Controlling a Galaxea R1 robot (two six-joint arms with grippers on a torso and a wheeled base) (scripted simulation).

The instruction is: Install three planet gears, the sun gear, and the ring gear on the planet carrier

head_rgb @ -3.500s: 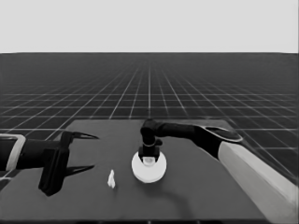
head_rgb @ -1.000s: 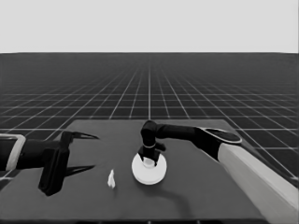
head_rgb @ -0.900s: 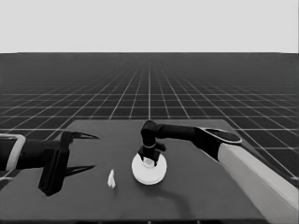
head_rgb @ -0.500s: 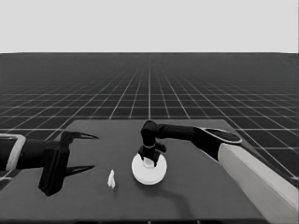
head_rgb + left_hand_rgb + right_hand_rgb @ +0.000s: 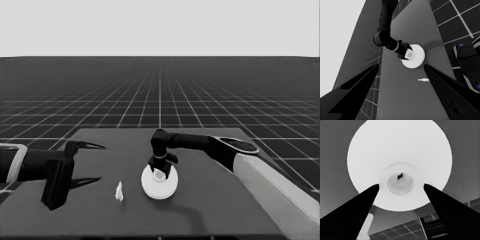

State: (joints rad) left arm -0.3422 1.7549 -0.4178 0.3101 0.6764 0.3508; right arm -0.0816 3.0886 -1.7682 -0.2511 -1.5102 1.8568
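Observation:
The larger round part, the ring gear (image 5: 150, 189), lies at the middle of the table, white and thick, with a raised middle and a small centre hole. My right gripper (image 5: 160, 170) stands straight above it, pointing down, open. In the right wrist view the part (image 5: 400, 150) fills the picture, and the right gripper (image 5: 400, 185) has one finger on each side of the raised middle. The left wrist view shows the same part (image 5: 418, 60) under the right gripper (image 5: 407, 53). No planet gears or planet carrier show; anything under the larger part is hidden. My left gripper (image 5: 100, 162) waits open over the table's left end.
A thin white piece (image 5: 119, 191) lies on the table between the two grippers, left of the round part, and shows again in the left wrist view (image 5: 423, 80). Dark machinery with blue lights (image 5: 467, 65) sits past the table's edge. The right arm's pale grey part fills the lower right corner.
The larger round part sits a touch lower under the right gripper than 3.5 s ago. Over the last second it has moved down slightly.

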